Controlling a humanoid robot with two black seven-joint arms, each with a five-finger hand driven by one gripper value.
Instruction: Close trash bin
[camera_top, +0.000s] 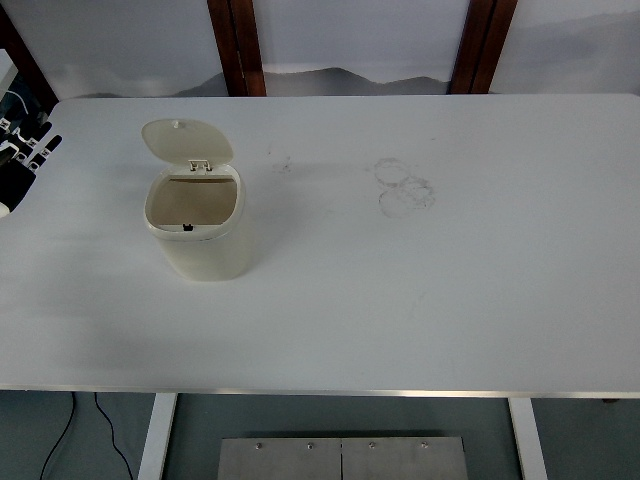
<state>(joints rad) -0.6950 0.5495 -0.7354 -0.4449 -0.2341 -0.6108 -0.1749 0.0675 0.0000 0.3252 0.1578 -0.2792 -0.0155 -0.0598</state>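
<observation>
Cream trash bin, lid up, left hand apart

A cream trash bin stands upright on the left half of a white table, its hinged lid tipped up and back so the empty interior shows. The robot's left hand sits at the table's left edge, its black-and-white fingers pointing toward the bin, which stands well apart from them, to their right and slightly nearer the table's front edge. The fingers touch nothing. Farther right of the fingers, beyond the bin, faint ring marks smudge the tabletop. Two dark wooden posts rise behind the table's far edge.
</observation>
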